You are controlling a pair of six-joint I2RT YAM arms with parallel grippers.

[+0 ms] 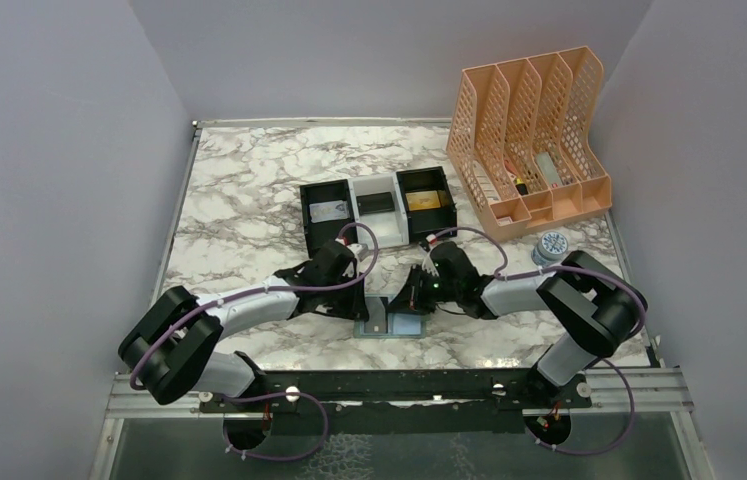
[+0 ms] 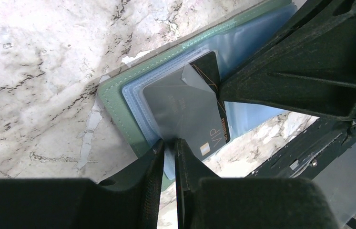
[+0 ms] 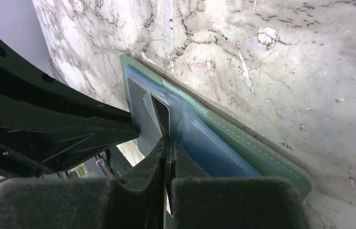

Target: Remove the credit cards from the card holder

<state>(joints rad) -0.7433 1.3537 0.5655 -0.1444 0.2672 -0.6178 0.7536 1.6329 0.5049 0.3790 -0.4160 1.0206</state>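
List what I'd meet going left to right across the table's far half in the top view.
Tray's left black compartment → white middle compartment → right black compartment → peach file organizer.

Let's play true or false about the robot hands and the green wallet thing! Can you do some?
1. The card holder lies open on the table. True.
2. The black card says VIP. True.
3. The peach rack stands at the table's near left. False: it stands at the far right.
4. The tray has five compartments. False: it has three.
5. The left gripper and right gripper both reach the card holder. True.
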